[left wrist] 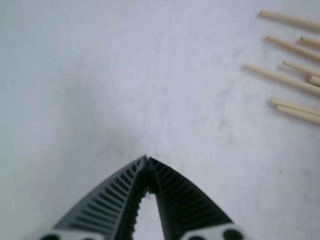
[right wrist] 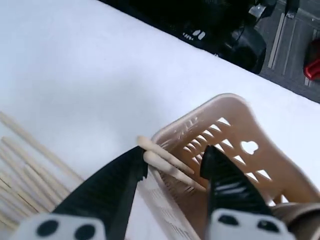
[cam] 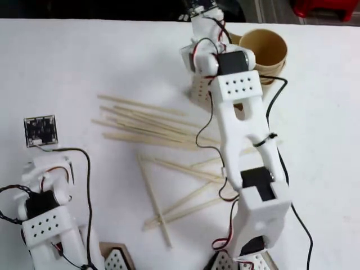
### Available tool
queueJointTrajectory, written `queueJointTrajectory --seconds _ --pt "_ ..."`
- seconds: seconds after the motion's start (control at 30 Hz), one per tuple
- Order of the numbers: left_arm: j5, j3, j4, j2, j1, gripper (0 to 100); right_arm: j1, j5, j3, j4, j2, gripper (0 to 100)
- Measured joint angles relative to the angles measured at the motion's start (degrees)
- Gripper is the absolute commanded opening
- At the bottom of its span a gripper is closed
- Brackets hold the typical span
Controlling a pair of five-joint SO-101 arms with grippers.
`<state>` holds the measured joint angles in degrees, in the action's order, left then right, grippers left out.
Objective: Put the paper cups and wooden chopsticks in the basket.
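White counter point(cam: 67, 62) is strewn with wooden chopsticks point(cam: 147, 125); a pair point(right wrist: 167, 159) is framed by parted right jaws at the basket point(right wrist: 227, 102); left jaws are pressed together.

Loose chopsticks point(cam: 163, 135) lie scattered across the middle of the counter point(cam: 84, 56). Behind them, near the far edge, sits the basket point(right wrist: 235, 130), with a paper cup point(cam: 269, 48) at its right side. The right tool point(right wrist: 172, 155) hangs over the basket's rim, with two chopsticks point(right wrist: 167, 161) between its fingers. The left tool point(left wrist: 148, 159) is front left of the pile.
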<state>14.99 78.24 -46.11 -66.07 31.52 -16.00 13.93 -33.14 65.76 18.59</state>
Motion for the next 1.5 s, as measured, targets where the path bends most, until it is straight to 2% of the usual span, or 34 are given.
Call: queueJointTrajectory --seconds 0.37,0.53,0.73,1.1,1.27,1.37,1.5 --pt "0.0 0.0 0.0 0.0 0.0 3 0.3 0.0 -2.2 7.4 4.9 17.3" --pt "0.0 0.0 0.0 0.0 0.0 3 0.3 0.1 -2.5 7.6 5.9 1.0" --pt "0.0 0.6 0.0 0.0 0.0 3 0.8 7.7 -2.9 8.1 5.8 1.9" --pt "0.0 0.7 0.0 0.0 -0.1 3 0.4 10.4 -2.9 17.1 0.9 1.7" --pt "0.0 0.7 0.0 0.0 -0.1 3 0.0 17.4 -2.9 21.3 0.5 1.7" --pt "0.0 0.7 0.0 0.0 -0.1 3 0.0 18.9 -2.9 22.8 0.3 2.1" --pt "0.0 0.7 0.0 0.0 -0.1 3 0.0 19.2 -2.9 23.2 0.3 13.9"
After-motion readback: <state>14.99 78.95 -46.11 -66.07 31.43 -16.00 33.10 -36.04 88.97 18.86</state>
